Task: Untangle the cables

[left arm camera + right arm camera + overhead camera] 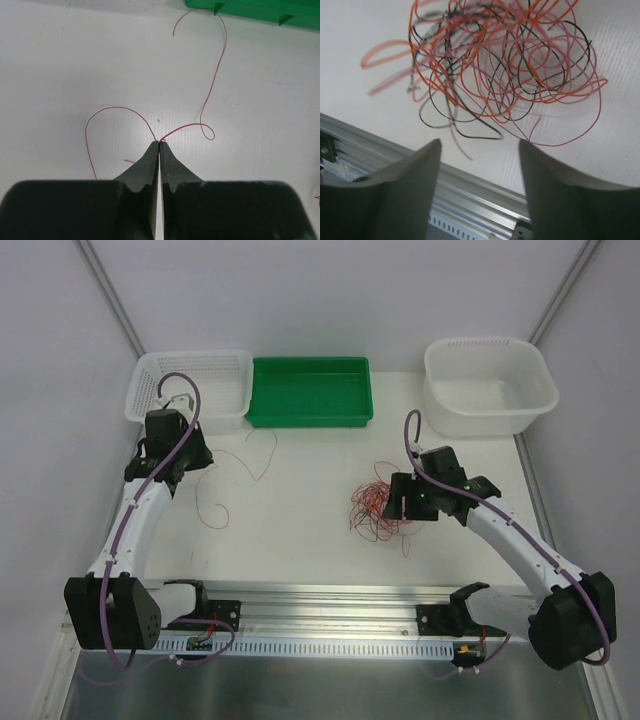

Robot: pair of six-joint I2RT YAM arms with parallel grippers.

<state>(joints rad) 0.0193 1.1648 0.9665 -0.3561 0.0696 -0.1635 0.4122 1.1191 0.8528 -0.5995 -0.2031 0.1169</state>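
A fist-sized tangle of hair-thin orange, pink and black cables (374, 508) lies mid-table, and fills the upper part of the right wrist view (505, 65). My right gripper (480, 145) is open just above and to the right of the tangle (410, 502), holding nothing. One pinkish-red cable (212, 90) lies apart on the left of the table (255, 462). My left gripper (160, 142) is shut on this cable, pinching it at the fingertips, with a loop running off to each side. In the top view the left gripper (196, 462) is near the white basket.
A white lattice basket (190, 386) stands at the back left, a green tray (310, 390) beside it, also in the left wrist view (260, 10). A white tub (490, 385) stands at the back right. An aluminium rail (330, 612) runs along the near edge.
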